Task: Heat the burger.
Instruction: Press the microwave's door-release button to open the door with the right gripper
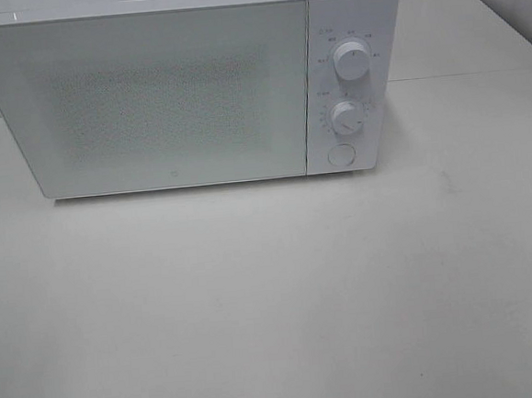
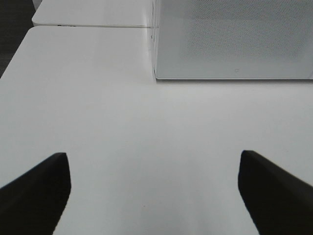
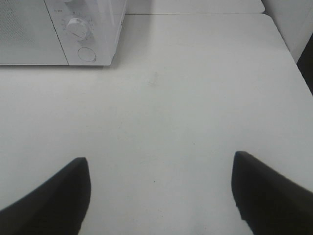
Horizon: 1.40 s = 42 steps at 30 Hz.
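A white microwave (image 1: 147, 93) is sitting in the upper left and centre of the exterior high frame, resting on a pale surface (image 1: 274, 300) that is filling the whole lower half of that view. Its door (image 1: 143, 98) is standing shut, and the speckled window in it is letting nothing of the inside show. To the right of the door, the control panel is carrying an upper knob (image 1: 352, 60), a lower knob (image 1: 346, 117) directly beneath it, and a round button (image 1: 340, 154) at the bottom.

Neither arm is showing in the exterior high view.

In the left wrist view, the left end effector (image 2: 152, 156) is hanging over bare surface with its dark fingers (image 2: 34, 196) spread wide and nothing between them; the microwave's door side is lying ahead of it.

In the right wrist view, the right end effector (image 3: 160, 157) is likewise standing open and empty, its dark fingers (image 3: 274, 196) well apart over the surface, with the microwave's lower knob and button ahead of it.

The burger is not appearing in any of the three views, so I cannot tell where it is lying.
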Available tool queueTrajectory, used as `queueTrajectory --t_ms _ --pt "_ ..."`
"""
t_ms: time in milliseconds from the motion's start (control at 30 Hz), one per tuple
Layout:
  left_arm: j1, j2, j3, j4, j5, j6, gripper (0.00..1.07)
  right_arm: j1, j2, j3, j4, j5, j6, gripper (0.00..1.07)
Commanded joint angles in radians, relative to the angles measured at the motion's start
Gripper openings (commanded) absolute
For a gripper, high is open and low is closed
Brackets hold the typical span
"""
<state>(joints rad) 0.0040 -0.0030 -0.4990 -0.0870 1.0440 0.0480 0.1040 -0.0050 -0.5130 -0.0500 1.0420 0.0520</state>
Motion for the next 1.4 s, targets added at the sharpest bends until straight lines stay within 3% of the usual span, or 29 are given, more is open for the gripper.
queueTrajectory --t_ms 33,433,1400 --pt "-0.001 -0.022 0.004 -0.01 -0.012 -0.002 0.87 -0.003 -0.025 0.001 -0.001 -0.008 -0.007 0.76" --pt "-0.001 -0.022 0.004 -0.01 -0.012 -0.002 0.87 -0.003 0.071 -0.054 -0.006 -0.052 -0.008 0.76" --pt "-0.001 -0.022 0.004 -0.01 -0.012 -0.002 0.87 -0.003 0.789 -0.054 -0.006 -0.855 -0.007 0.76"
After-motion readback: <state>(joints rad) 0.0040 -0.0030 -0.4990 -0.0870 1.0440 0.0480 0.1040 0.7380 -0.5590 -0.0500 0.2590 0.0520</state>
